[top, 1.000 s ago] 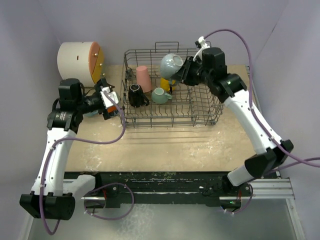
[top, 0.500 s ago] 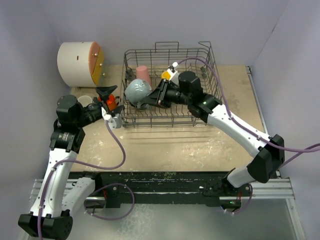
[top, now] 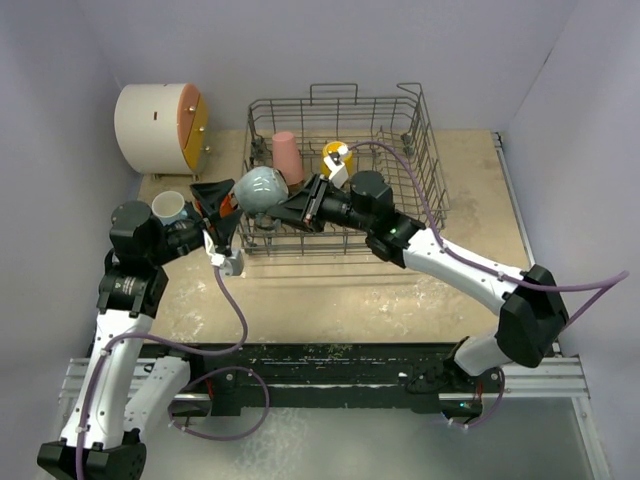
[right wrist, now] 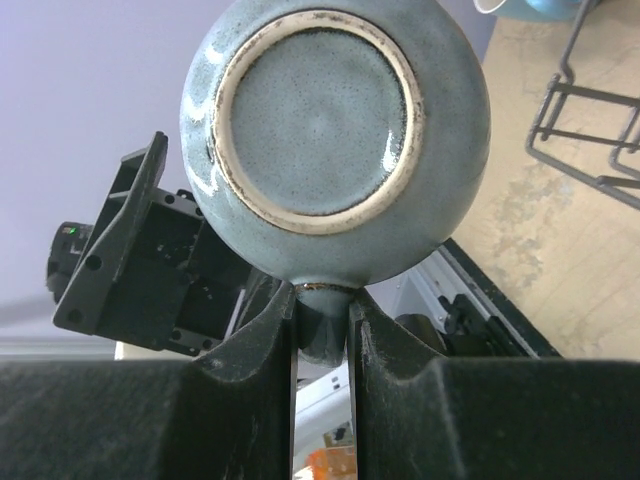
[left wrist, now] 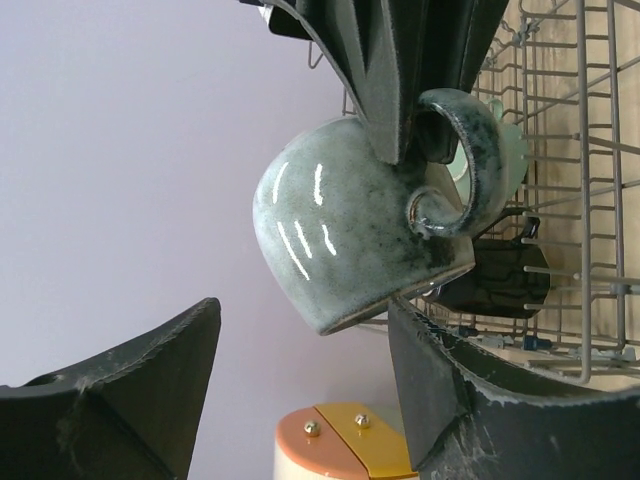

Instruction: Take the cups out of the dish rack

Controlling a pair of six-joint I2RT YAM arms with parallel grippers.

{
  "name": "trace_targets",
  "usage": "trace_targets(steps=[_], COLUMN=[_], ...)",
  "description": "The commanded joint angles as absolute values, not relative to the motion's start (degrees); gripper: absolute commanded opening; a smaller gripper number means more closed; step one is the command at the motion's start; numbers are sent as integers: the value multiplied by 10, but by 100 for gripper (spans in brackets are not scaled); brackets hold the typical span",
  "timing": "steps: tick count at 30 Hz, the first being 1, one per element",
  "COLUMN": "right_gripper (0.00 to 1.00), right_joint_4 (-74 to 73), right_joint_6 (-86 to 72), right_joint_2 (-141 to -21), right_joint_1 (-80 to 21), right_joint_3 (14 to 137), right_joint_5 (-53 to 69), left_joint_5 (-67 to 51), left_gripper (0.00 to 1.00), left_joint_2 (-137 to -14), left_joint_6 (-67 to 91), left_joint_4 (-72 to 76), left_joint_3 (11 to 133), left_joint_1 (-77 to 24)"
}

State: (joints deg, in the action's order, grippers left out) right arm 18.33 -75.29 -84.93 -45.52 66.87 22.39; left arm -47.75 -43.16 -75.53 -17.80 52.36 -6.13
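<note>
The large grey metal wire dish rack (top: 421,130) stands toward the far side of the beige desk (top: 400,290). At the rack's near left corner, the right gripper (right wrist: 322,335) holds a grey glazed ceramic mug (top: 258,188) in the air. Its two black fingers (left wrist: 400,90) are pinched narrowly on the mug's loop handle. The grey mug is tipped over, with its pale-ringed base turned toward the right wrist camera and its mouth turned toward the other arm. Just left of the rack, the left gripper (top: 224,205) faces that mug with its jaws spread wide, one finger to either side of the mug's mouth end. One fingertip stands very close to the rim, and whether it touches cannot be told. Inside the rack, a pink handleless tumbler (top: 288,155) stands near the far left corner, and a small yellow mug (top: 330,158) sits a little closer to the rack's middle. A black mug (left wrist: 495,285) and a pale teal mug (left wrist: 518,160) show inside the rack, seen from the left wrist view behind the grey mug. Outside the rack, to its left, a light blue mug (top: 170,207) sits mouth up on the desk. A white cylindrical cabinet (top: 150,120) with an orange-yellow front stands left of the rack's far left corner.
</note>
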Motion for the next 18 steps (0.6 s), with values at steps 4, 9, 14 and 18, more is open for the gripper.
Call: trace_targets(steps=[4, 9, 14, 18], right_gripper=[0, 0, 0, 0], right_joint_4=[380, 339, 316, 256], right_joint_6=[-814, -795, -784, -758], right_joint_2=[-777, -744, -740, -731], right_joint_1=[-491, -491, -491, -484], right_joint_3=[635, 628, 635, 649], right_joint_5=[267, 275, 321, 313], left_joint_5=[-498, -494, -536, -537], left_gripper=[86, 93, 93, 93], left_joint_2=[-411, -385, -364, -357], left_joint_6=[-825, -852, -920, -903], left_joint_4=[-136, -96, -124, -138], left_joint_3=[489, 456, 445, 443], left_joint_1=[-65, -65, -65, -65])
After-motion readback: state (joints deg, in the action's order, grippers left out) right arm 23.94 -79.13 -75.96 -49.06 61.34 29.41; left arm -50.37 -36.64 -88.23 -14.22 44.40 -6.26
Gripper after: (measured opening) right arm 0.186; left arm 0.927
